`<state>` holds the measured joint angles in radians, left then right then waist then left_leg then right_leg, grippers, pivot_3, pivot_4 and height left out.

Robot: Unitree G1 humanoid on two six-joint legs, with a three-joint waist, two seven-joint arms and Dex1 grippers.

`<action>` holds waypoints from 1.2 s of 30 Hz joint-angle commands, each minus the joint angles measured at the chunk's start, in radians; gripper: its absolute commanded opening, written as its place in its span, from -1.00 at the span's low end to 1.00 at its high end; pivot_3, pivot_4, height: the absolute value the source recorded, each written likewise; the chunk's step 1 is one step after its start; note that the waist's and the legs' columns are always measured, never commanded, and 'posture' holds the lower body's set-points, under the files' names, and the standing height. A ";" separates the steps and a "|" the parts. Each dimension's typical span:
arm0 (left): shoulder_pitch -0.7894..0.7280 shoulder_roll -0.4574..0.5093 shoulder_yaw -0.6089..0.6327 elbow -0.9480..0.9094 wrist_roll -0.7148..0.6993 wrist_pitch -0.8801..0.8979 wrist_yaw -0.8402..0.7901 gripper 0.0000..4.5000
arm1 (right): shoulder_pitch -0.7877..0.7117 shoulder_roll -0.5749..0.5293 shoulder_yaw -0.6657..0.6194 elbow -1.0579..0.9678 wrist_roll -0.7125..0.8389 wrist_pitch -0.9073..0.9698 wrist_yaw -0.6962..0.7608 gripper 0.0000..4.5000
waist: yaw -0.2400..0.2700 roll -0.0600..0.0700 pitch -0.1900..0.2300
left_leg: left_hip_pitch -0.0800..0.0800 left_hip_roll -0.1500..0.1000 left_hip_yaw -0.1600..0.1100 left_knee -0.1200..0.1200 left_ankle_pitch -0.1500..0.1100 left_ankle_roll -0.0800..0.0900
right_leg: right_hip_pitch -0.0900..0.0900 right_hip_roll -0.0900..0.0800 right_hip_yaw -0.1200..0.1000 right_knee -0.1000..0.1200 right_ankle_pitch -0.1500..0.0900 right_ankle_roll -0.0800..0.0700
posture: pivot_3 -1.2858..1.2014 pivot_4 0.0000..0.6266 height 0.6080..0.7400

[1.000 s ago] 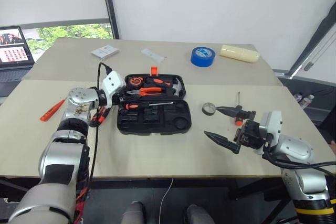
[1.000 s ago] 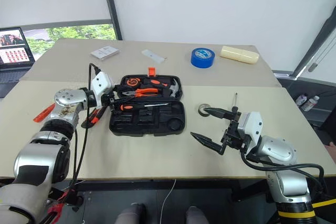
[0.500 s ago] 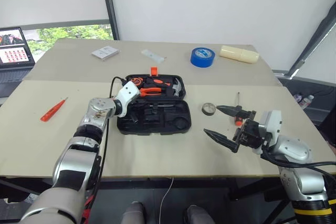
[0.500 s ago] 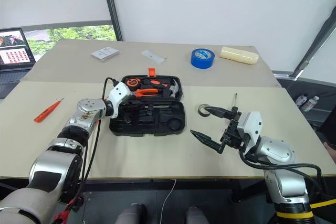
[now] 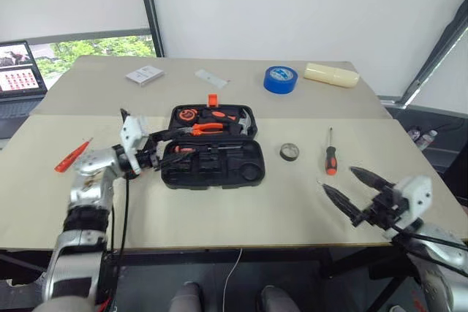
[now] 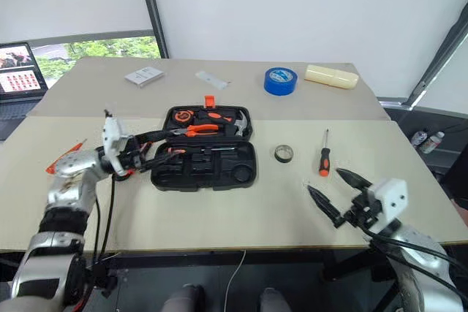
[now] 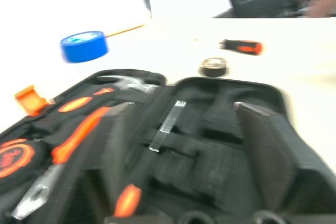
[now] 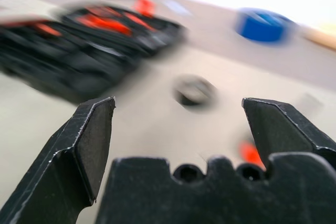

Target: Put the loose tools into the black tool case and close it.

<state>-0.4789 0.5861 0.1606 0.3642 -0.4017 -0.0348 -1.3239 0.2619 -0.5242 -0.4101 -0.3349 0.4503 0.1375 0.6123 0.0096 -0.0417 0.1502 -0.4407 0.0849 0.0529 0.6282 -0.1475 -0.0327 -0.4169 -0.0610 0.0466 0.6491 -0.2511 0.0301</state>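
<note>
step: black-and-red screwdriver (image 5: 73,156) is to be fetched | left gripper (image 5: 162,148) released, empty | right gripper (image 5: 351,191) released | handle should be gripped mid-length off tabletop (image 5: 219,217)

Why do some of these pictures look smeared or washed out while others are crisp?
Both eye views are evenly lit and crisp. In the left wrist view the table behind the case is blown out white and the near tools are soft. In the right wrist view the end effector is sharp, but the case, small tape roll and blue tape are smeared.
</note>
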 commanded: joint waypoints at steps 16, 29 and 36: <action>0.298 0.054 0.075 -0.358 -0.151 0.064 0.038 0.98 | -0.654 -0.118 0.162 0.200 0.081 0.827 -0.368 1.00 | -0.018 0.001 -0.001 | 0.002 0.001 0.001 -0.002 0.005 0.007 | -0.003 0.001 0.002 -0.001 0.002 -0.009 | 0.03 -0.52 1.00; 0.321 0.011 0.049 -0.439 -0.147 0.041 0.116 1.00 | -1.044 -0.046 0.313 0.866 -0.157 0.744 -0.371 0.52 | -0.025 0.001 -0.001 | -0.005 -0.002 0.002 -0.002 0.001 0.015 | -0.006 0.001 0.005 -0.003 0.002 -0.001 | 0.03 -0.52 1.00; 0.325 0.006 0.060 -0.428 -0.159 0.034 0.117 1.00 | -0.973 -0.010 0.213 0.706 -0.125 0.699 -0.365 -0.53 | -0.024 0.001 -0.001 | -0.004 -0.002 0.002 -0.001 0.001 0.015 | -0.005 0.001 0.005 -0.002 0.003 -0.001 | 0.03 -0.52 1.00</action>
<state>-0.1546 0.5933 0.2055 -0.0413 -0.5405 0.0206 -1.2091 -0.7120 -0.5287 -0.1533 0.4468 0.3062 0.8824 0.2402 -0.0143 -0.0403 0.1497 -0.4452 0.0834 0.0551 0.6269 -0.1463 -0.0176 -0.4227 -0.0600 0.0522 0.6470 -0.2478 0.0295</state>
